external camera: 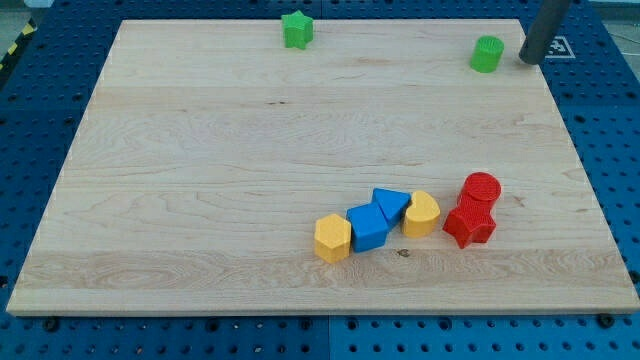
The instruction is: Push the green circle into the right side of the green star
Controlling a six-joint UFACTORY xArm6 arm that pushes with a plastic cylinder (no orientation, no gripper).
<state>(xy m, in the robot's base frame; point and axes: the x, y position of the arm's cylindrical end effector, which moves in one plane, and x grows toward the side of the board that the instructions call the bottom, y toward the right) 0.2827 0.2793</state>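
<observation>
The green circle (487, 54) stands near the top right corner of the wooden board (200, 200). The green star (297, 29) sits at the board's top edge, left of centre, far to the left of the circle. My tip (529, 59) is at the view's top right, just right of the green circle with a small gap between them. The rod rises out of the view's top edge.
A cluster lies at the lower right: a yellow hexagon (332, 238), a blue cube (368, 227), a blue triangle (390, 204), a yellow heart (422, 214), a red circle (481, 188) and a red star (469, 224). Blue pegboard surrounds the board.
</observation>
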